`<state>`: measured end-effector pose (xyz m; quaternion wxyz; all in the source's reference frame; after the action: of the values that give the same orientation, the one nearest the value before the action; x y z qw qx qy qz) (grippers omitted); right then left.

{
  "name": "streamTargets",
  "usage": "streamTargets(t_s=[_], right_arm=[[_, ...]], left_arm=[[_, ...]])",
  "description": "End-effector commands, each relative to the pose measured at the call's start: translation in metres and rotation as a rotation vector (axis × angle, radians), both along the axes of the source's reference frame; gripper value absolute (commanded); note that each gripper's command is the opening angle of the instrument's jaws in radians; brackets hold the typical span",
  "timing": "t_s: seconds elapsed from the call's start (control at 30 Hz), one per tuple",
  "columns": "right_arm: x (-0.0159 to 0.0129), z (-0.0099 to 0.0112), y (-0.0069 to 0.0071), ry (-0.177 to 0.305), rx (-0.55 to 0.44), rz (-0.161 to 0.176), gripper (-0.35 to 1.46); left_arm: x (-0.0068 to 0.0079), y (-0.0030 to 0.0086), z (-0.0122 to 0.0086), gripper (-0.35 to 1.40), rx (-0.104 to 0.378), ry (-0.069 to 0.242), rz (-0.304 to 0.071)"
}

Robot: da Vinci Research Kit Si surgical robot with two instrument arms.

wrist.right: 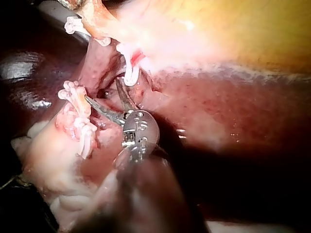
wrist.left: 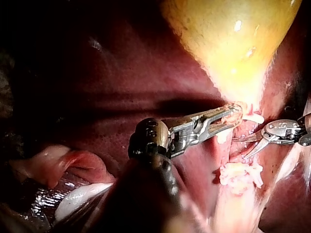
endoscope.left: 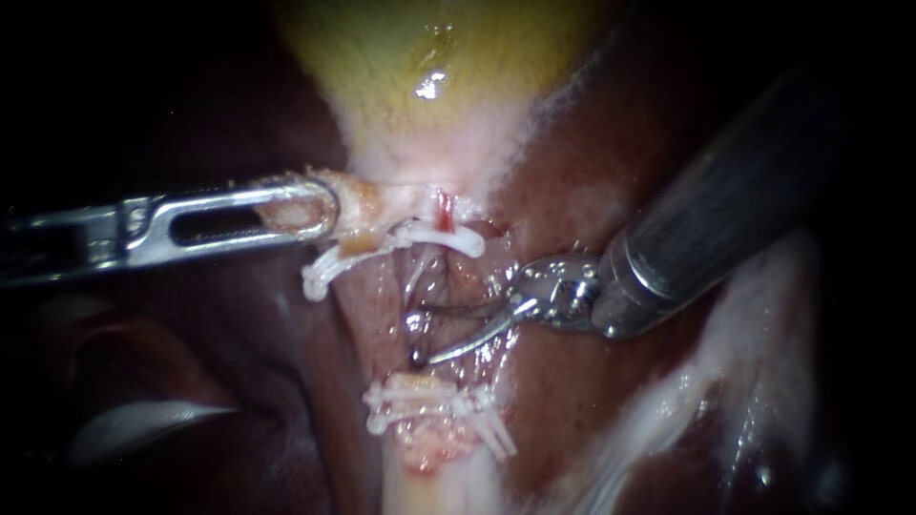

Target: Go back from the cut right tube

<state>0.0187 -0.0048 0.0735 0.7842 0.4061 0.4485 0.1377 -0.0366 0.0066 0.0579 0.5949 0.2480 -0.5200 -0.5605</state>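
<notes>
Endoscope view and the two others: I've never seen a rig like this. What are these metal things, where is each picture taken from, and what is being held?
This is a surgical robot with two thin instruments working on a pig's liver and yellow gallbladder. The endoscope view comes from a camera close to the tissue; the other two come from cameras on each arm. The left instrument has its pincer shut on tissue at the gallbladder's narrow end. The right instrument holds nothing: its curved jaws stand open in the gap between the upper white clips and the lower clips.
</notes>
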Motion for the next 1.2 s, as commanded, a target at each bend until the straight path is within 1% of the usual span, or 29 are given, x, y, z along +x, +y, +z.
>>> streamTargets(t_s=[0.03,0.07,0.13,0.17,0.27,0.37,0.43,0.5,0.6,0.7,0.8,0.9,0.97,1.07,1.2], right_arm=[[-0.0001,-0.0003,0.0,-0.003,-0.003,0.006,1.28],[-0.0003,-0.0007,0.0,-0.01,-0.01,0.019,1.3],[-0.0007,-0.0014,0.0,-0.017,-0.057,0.051,1.35],[-0.001,-0.0021,0.0,-0.021,-0.1,0.073,1.38],[-0.002,-0.0039,0.0,-0.032,-0.198,0.112,1.43],[-0.0034,-0.0059,0.0002,-0.043,-0.292,0.129,1.43],[-0.0045,-0.007,0.0003,-0.047,-0.35,0.13,1.43],[-0.0059,-0.0082,0.0008,-0.057,-0.401,0.132,1.43],[-0.0079,-0.0096,0.0019,-0.072,-0.458,0.131,1.43],[-0.0095,-0.0104,0.0027,-0.088,-0.509,0.128,1.43],[-0.0108,-0.0106,0.0031,-0.103,-0.56,0.123,1.43],[-0.0117,-0.0107,0.0032,-0.122,-0.582,0.125,1.43],[-0.0121,-0.0108,0.0032,-0.121,-0.593,0.118,1.43],[-0.0123,-0.0108,0.0032,-0.124,-0.594,0.118,1.45],[-0.0125,-0.011,0.0031,-0.124,-0.593,0.117,1.45]], left_arm=[[0.0,0.0,0.0,-0.35,0.0,0.0,0.0],[0.0,0.0,0.0,-0.35,0.0,0.0,0.0],[0.0001,0.0,0.0,-0.35,0.0,0.0,0.001],[0.0002,0.0,0.0,-0.35,0.0,-0.001,0.001],[0.0002,0.0,0.0001,-0.35,0.0,-0.001,0.002],[0.0003,0.0001,0.0002,-0.35,0.0,-0.001,0.002],[0.0003,0.0001,0.0002,-0.35,0.0,-0.002,0.002],[0.0004,0.0001,0.0003,-0.35,0.0,0.0,0.001],[0.0004,0.0002,0.0003,-0.35,0.0,0.0,0.001],[0.0004,0.0002,0.0004,-0.35,0.0,0.0,0.001],[0.0004,0.0002,0.0005,-0.35,0.0,0.0,0.001],[0.0004,0.0003,0.0008,-0.35,-0.001,0.002,-0.001],[0.0004,0.0003,0.001,-0.35,-0.002,0.002,-0.001],[0.0004,0.0004,0.0015,-0.35,-0.003,0.004,-0.004],[0.0001,0.0003,0.0027,-0.35,-0.008,0.007,-0.007]])
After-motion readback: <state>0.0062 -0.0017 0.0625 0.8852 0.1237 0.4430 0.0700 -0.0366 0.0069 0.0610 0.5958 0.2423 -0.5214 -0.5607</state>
